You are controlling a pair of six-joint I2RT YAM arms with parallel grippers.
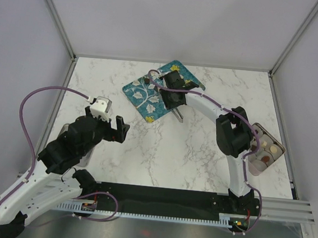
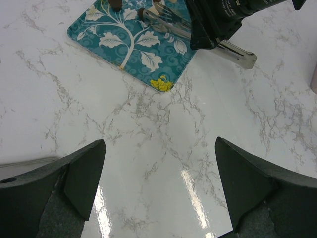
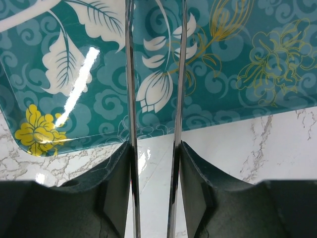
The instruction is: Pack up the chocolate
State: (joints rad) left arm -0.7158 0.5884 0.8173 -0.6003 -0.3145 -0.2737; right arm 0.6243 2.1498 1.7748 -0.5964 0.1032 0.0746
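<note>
Pinching the tongs (image 3: 130,79) between the fingers of my right gripper (image 3: 154,148), I have both blades squeezed partway toward each other. They reach out over the teal tray (image 3: 233,64) at the far middle of the table (image 2: 148,124). The tong tips run past the top of my right wrist view, so I cannot tell whether they have a piece between them.

Some of the chocolate (image 1: 266,145) is already packed. Cream and brown pieces sit in the compartments of the tin (image 1: 281,147) at the right edge of the table, well apart from the tray. More of it is on the tray: in my left wrist view at least two dark brown pieces (image 2: 115,4) show at the far edge, one of them just beside the tong tips. My right arm covers much of the tray from above, so I cannot count what is left there.

My left gripper (image 2: 159,148) hangs over bare marble at the near left, fingers spread wide and holding nothing. A flat grey edge (image 2: 27,162) lies near it. It may be the tin's lid, but I cannot be sure.

I judge the job partway done. The tin has a share of the pieces, the tray pieces are yet to be carried right one at a time, and any closing of the tin comes after that.
</note>
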